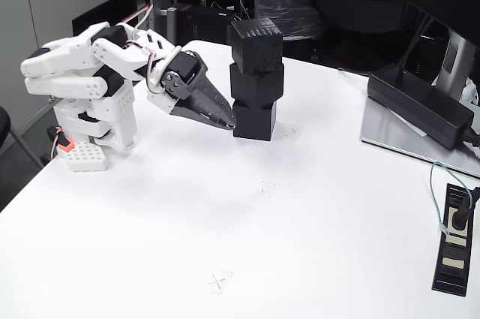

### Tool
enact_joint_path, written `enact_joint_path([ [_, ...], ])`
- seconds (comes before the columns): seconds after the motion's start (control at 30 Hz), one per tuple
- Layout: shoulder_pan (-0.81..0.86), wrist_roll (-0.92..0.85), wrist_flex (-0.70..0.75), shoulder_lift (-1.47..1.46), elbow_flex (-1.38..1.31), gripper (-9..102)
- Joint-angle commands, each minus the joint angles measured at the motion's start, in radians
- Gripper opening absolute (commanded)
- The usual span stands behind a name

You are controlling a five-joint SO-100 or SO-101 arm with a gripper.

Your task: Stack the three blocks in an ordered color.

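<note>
Up at center frame, three blocks point(256, 82) stand stacked on the white desk point(247, 244); just left, the end effector point(229, 119) has its fingers together, holding nothing.

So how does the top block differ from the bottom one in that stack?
The top block sits highest, twisted slightly off line, with its ridged upper face exposed; the bottom block rests on the white table, its top covered by the middle block. The tool hangs beside the bottom block, well below the top block. Whether it touches is unclear. Both look like matte black cubes of similar size.
</note>
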Motion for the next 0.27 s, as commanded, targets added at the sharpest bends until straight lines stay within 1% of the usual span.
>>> enact_joint_path([
  [0.0, -0.005, 0.006, 0.003, 0.003, -0.003, -1],
  [0.23, -0.005, 0.006, 0.003, 0.003, -0.003, -1],
])
